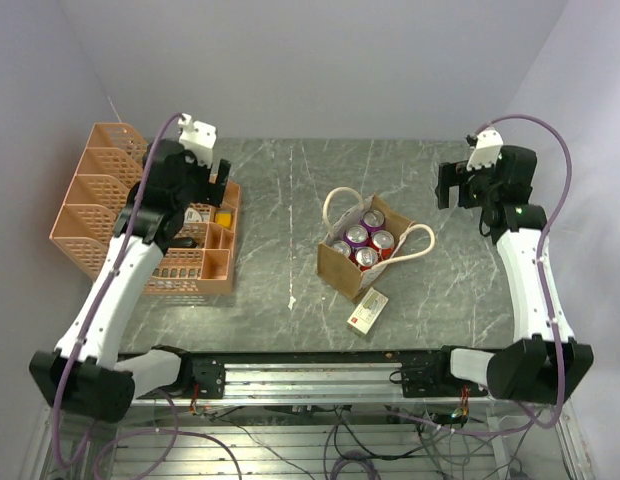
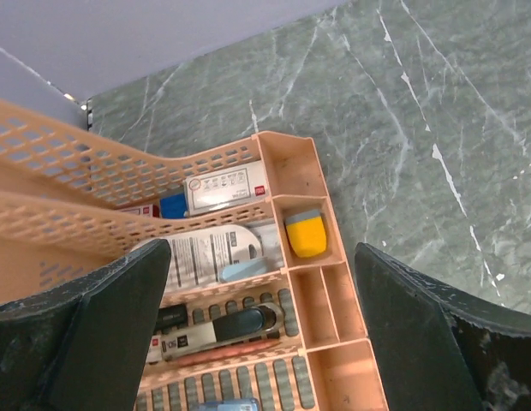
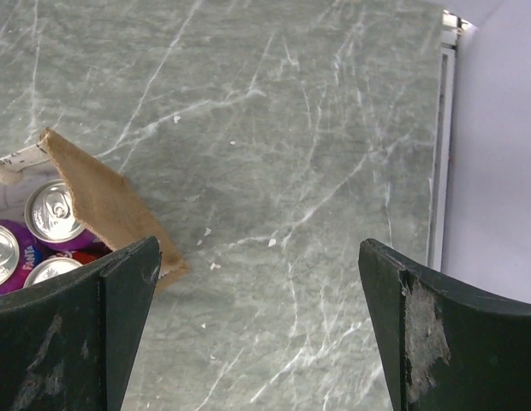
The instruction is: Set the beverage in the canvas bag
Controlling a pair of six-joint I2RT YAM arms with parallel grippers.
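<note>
The tan canvas bag (image 1: 342, 266) with cream loop handles stands mid-table, and several purple and red beverage cans (image 1: 367, 238) stand upright inside it. In the right wrist view the bag's brown corner (image 3: 111, 201) and can tops (image 3: 53, 211) show at the left edge. My right gripper (image 1: 450, 186) is open and empty, raised above the bare table to the right of the bag. My left gripper (image 1: 216, 178) is open and empty, hovering over the orange mesh rack (image 1: 205, 268). No can shows outside the bag.
The orange rack's tray (image 2: 334, 291) holds a yellow item (image 2: 306, 235), a dark stapler-like tool (image 2: 240, 324) and packets. Tall orange mesh dividers (image 1: 95, 195) stand at the far left. A small flat box (image 1: 367, 310) lies on the table in front of the bag.
</note>
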